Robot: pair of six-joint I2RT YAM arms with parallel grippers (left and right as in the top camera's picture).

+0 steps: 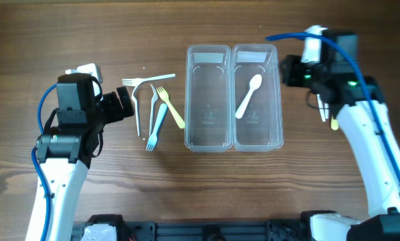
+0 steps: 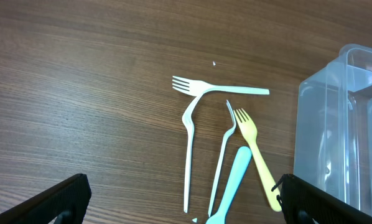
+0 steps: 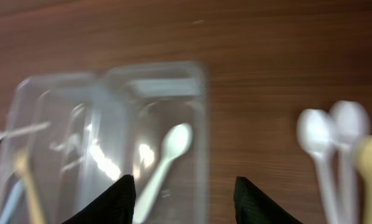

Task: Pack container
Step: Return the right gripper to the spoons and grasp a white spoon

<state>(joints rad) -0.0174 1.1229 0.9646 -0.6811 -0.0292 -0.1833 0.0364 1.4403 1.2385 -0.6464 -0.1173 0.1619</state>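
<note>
Two clear containers stand side by side in the middle. The left container (image 1: 188, 100) is empty. The right container (image 1: 279, 100) holds one white spoon (image 1: 249, 96). Several forks lie left of them: white forks (image 1: 138, 100), a blue fork (image 1: 156, 124) and a yellow fork (image 1: 170, 107). My left gripper (image 1: 123, 105) is open and empty, hovering beside the forks (image 2: 189, 149). My right gripper (image 1: 290, 71) is open and empty above the right container's far right corner. In the blurred right wrist view the spoon (image 3: 164, 165) lies between my fingers (image 3: 185, 202).
Three more spoons, two white (image 3: 316, 143) and one yellowish (image 3: 369, 155), lie on the wood right of the containers, mostly hidden under my right arm in the overhead view (image 1: 334, 122). The left container's wall (image 2: 310, 124) stands right of the forks.
</note>
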